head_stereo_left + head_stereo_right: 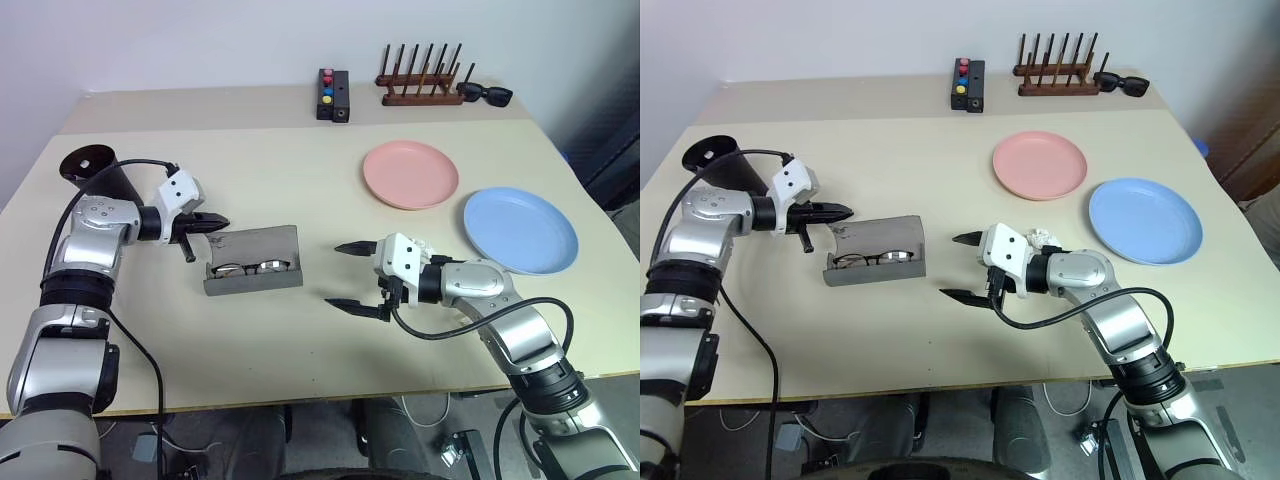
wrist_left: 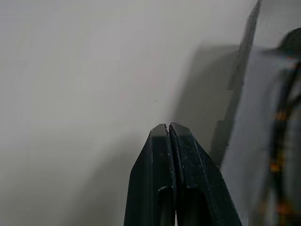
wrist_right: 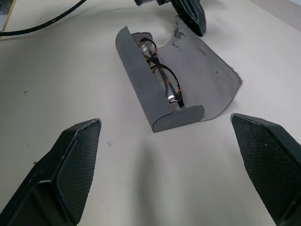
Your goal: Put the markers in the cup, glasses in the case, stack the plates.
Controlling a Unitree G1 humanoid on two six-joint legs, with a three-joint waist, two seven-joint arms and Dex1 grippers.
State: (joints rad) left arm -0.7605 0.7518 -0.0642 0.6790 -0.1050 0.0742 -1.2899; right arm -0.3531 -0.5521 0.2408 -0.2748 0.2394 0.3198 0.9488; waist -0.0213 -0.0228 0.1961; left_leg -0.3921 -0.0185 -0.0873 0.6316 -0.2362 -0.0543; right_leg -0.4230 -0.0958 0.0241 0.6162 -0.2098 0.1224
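Grey felt case (image 1: 254, 264) lies open mid-table, glasses (image 3: 160, 75) inside. Left claw (image 1: 207, 226), clenched shut, grips its ten o'clock corner; a clumsy nudge on the lid could skid the case. Right claw (image 1: 349, 276) gapes released at three o'clock.

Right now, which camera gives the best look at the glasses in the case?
The right wrist view: the glasses lie close up inside the open case, frame and lenses clear. Both eye views show them small, from above. In the left wrist view I can't make them out.
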